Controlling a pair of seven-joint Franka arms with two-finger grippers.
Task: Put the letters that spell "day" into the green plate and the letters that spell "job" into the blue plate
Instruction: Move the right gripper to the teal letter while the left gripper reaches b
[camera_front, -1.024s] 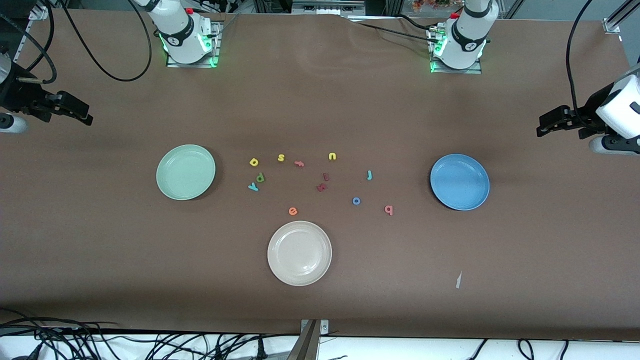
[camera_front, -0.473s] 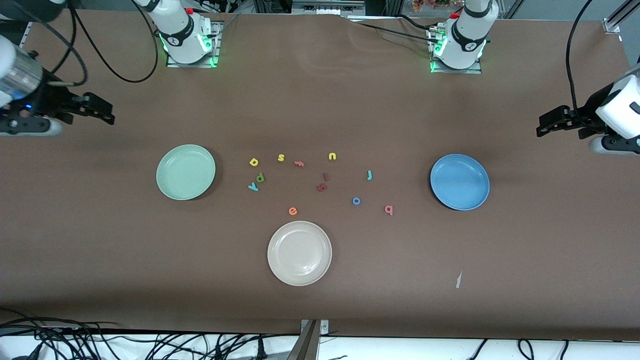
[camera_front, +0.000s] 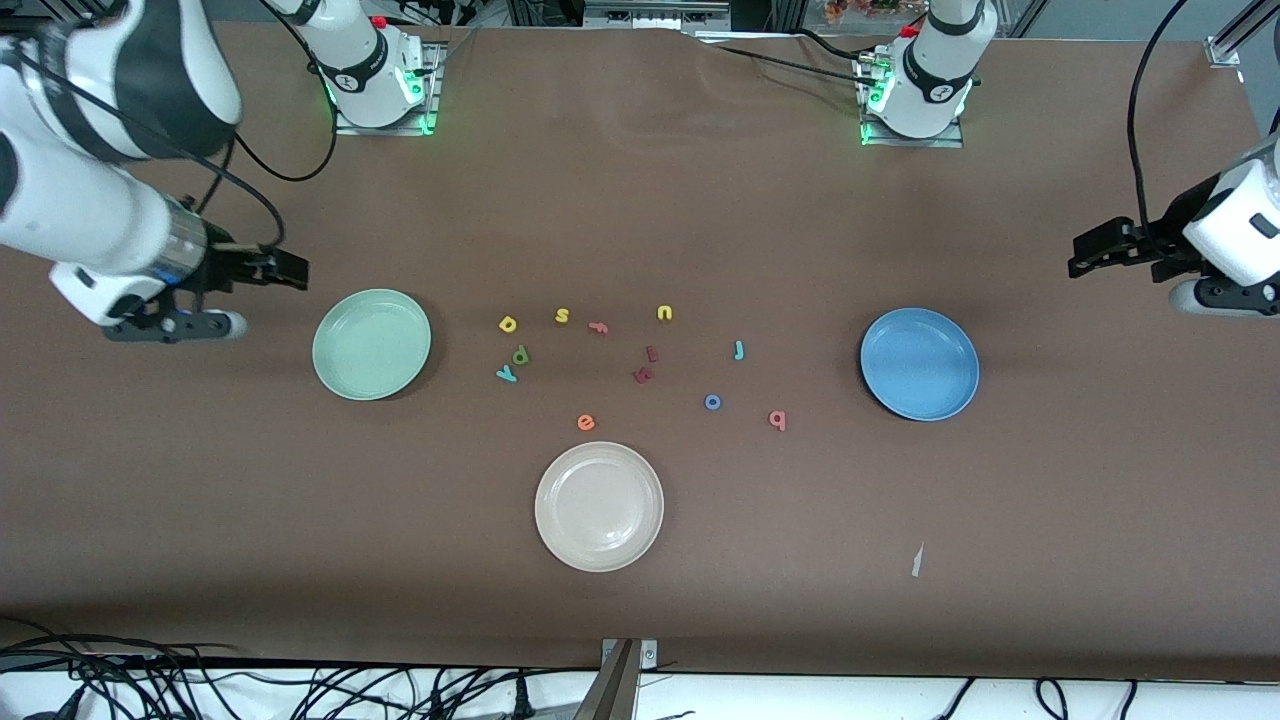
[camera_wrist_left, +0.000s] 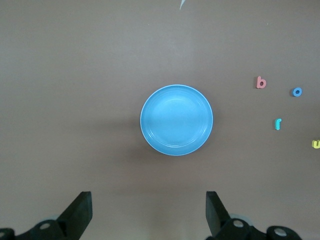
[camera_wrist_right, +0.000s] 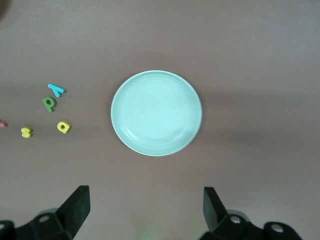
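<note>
The green plate (camera_front: 371, 344) (camera_wrist_right: 156, 113) lies toward the right arm's end of the table, the blue plate (camera_front: 919, 363) (camera_wrist_left: 176, 120) toward the left arm's end. Both are bare. Between them lie the yellow "a" (camera_front: 508, 324) (camera_wrist_right: 63, 127), green "d" (camera_front: 520, 355) (camera_wrist_right: 49, 103) and teal "y" (camera_front: 507, 374) (camera_wrist_right: 56, 89), then the "j" (camera_front: 739, 349) (camera_wrist_left: 278, 123), blue "o" (camera_front: 713, 402) (camera_wrist_left: 297, 92) and pink "b" (camera_front: 778, 420) (camera_wrist_left: 261, 82). My right gripper (camera_front: 290, 270) (camera_wrist_right: 145, 207) hangs open over bare table beside the green plate. My left gripper (camera_front: 1085, 258) (camera_wrist_left: 148, 210) hangs open beside the blue plate, holding nothing.
A cream plate (camera_front: 598, 506) sits nearer the front camera than the letters. Other loose letters: yellow "s" (camera_front: 562, 316), yellow "u" (camera_front: 665, 313), pink "f" (camera_front: 598, 327), orange "e" (camera_front: 586, 422), two dark red ones (camera_front: 647, 365). A white scrap (camera_front: 917, 560) lies near the front edge.
The right arm has swung in from the table's end toward the green plate. The left arm has barely shifted. Both grippers stay open; no letter has moved.
</note>
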